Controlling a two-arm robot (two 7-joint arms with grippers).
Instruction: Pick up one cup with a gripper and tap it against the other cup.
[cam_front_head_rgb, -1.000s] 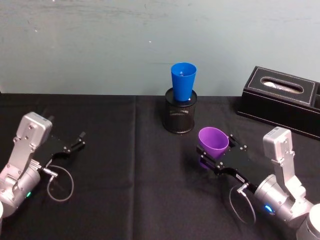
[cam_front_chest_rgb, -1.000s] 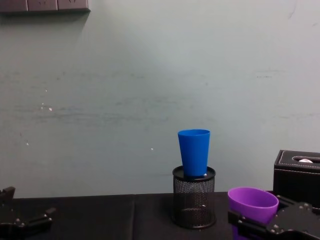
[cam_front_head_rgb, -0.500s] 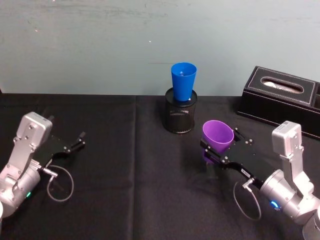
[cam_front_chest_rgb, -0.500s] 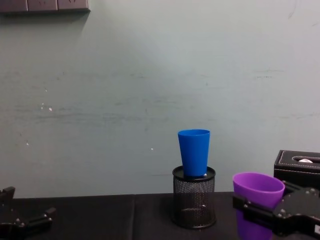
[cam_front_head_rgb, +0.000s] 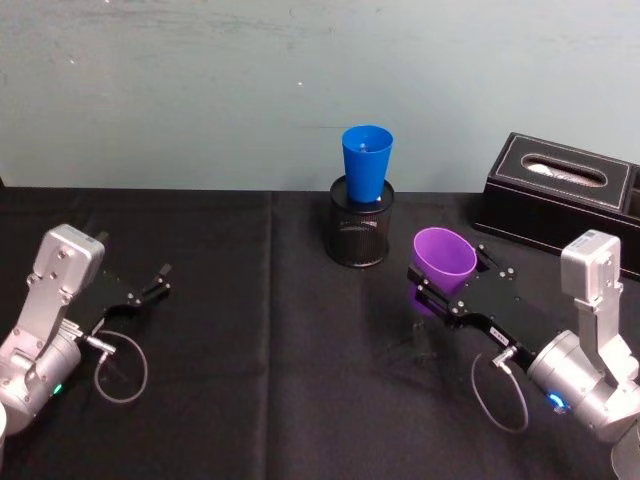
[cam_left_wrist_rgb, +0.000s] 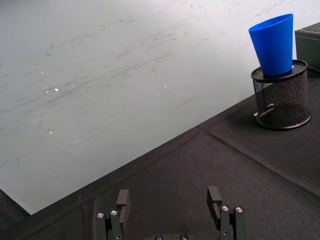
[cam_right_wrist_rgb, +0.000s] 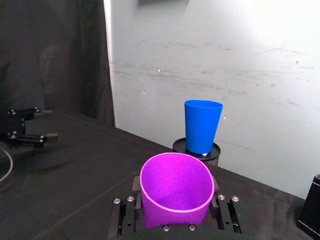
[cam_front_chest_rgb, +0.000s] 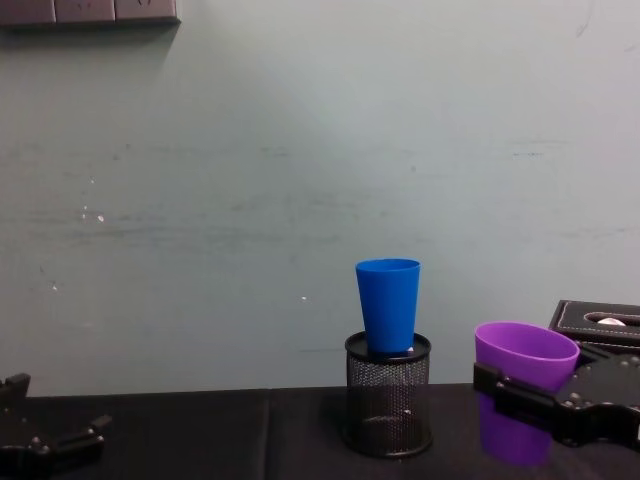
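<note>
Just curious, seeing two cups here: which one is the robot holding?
The purple cup, clamped in the right gripper. The blue cup stands free on top of the black mesh holder; the left gripper is empty.

There are two cups. One is the purple cup (cam_front_head_rgb: 443, 256), which stands between the fingers (cam_right_wrist_rgb: 123, 216) of the right gripper (cam_front_head_rgb: 450, 272). The other is the blue cup (cam_front_head_rgb: 366, 165), which is ahead of those fingers and apart from them. There is one wire-mesh pen holder (cam_front_head_rgb: 360, 235), and it carries the blue cup. There is one black tissue box (cam_front_head_rgb: 560, 200). The grippers are two, the right one and the left gripper (cam_front_head_rgb: 158, 280), each with two fingers. There is one counter (cam_front_head_rgb: 260, 350).
</note>
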